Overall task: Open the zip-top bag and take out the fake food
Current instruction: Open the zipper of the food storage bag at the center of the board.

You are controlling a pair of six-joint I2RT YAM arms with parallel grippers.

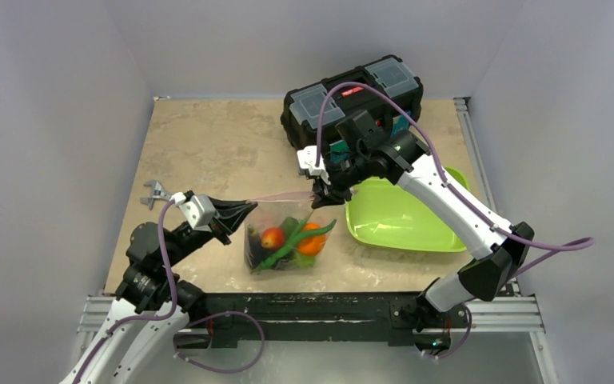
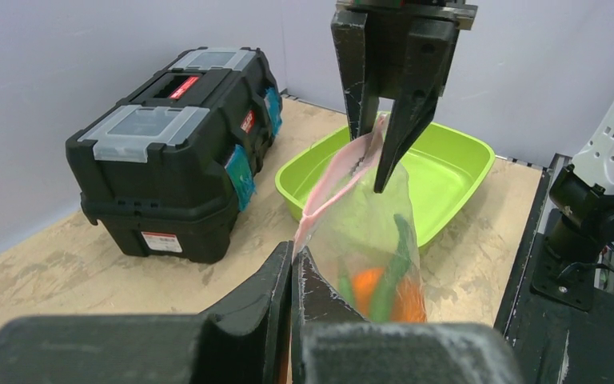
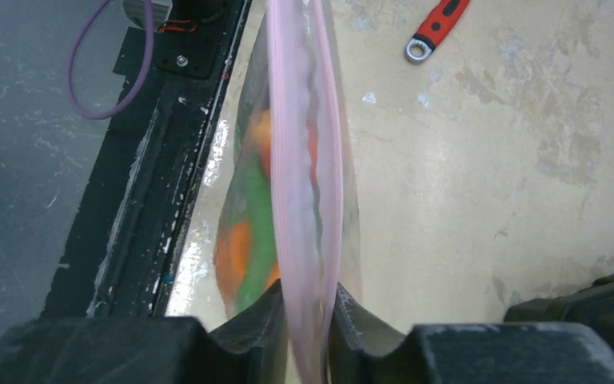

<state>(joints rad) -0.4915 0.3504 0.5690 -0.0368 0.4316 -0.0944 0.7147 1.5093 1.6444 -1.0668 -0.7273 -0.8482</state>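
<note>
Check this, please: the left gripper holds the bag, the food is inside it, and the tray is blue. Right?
No: the tray is green, not blue, as the top view shows. The left gripper does hold the bag, food inside.

Open tabletop (image 1: 208,144) left of toolbox (image 1: 308,112); green tray (image 1: 400,220) just right of bag (image 1: 270,218)

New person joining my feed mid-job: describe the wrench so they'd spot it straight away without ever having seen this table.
Start at the left side of the table, well left of the zip-top bag. Lying flat there is the wrench, small, with a red handle and a bare metal end. It is the only slim red-and-metal thing out; the black toolbox and green tray are far bulkier.
</note>
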